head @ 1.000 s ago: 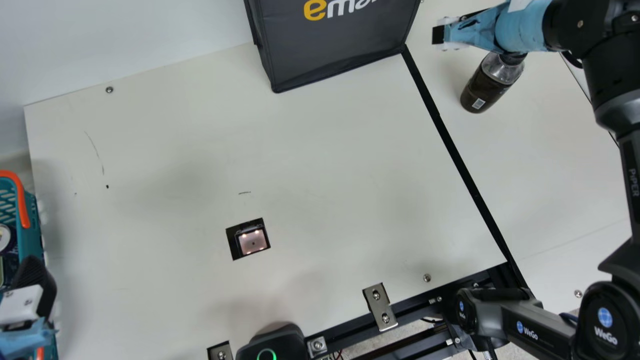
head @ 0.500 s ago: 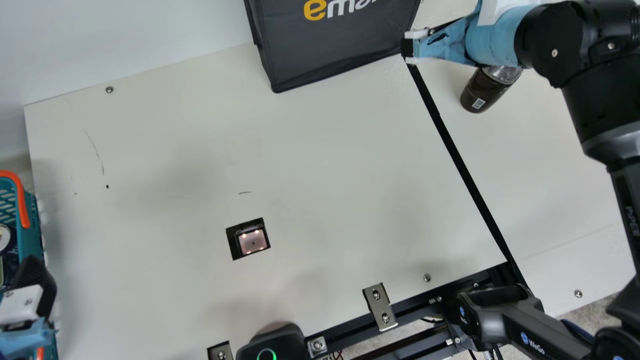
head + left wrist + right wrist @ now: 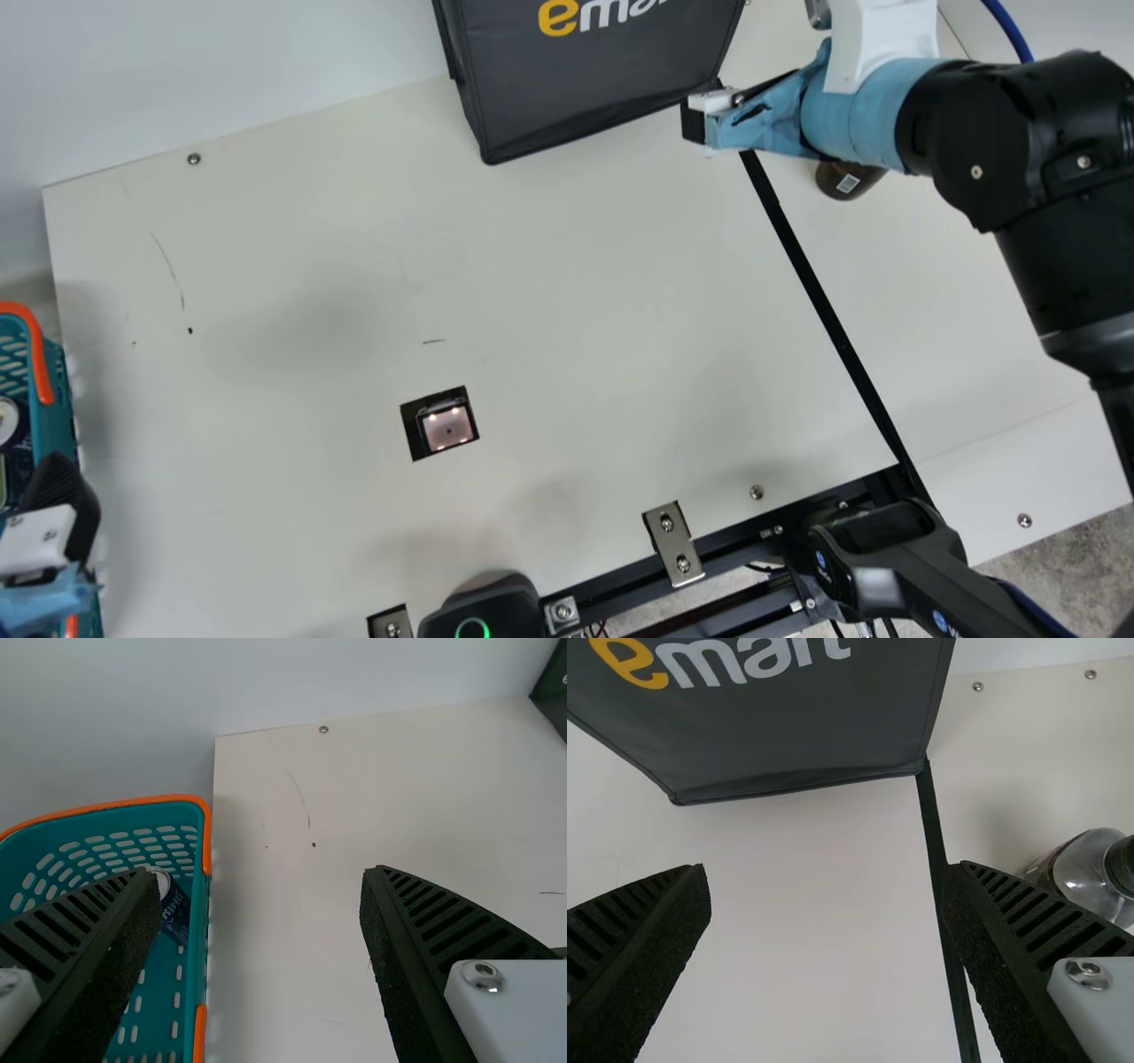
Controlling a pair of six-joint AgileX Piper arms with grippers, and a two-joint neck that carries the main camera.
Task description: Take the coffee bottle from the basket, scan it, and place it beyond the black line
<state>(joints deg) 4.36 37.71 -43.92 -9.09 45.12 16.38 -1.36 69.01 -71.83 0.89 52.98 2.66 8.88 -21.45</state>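
Where the coffee bottle is: beyond the black line
Right gripper: fingers wide apart
Left gripper: fingers wide, near basket

In the main view, the right arm comes in from the right edge, its blue-wrapped wrist level and the right gripper pointing left. The left gripper sits at the lower left edge. In the wrist views, both grippers' ribbed fingers stand wide apart.

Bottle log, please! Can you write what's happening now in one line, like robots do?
bottle past line | right pincer open, empty | left pincer open, empty, by basket | can in basket
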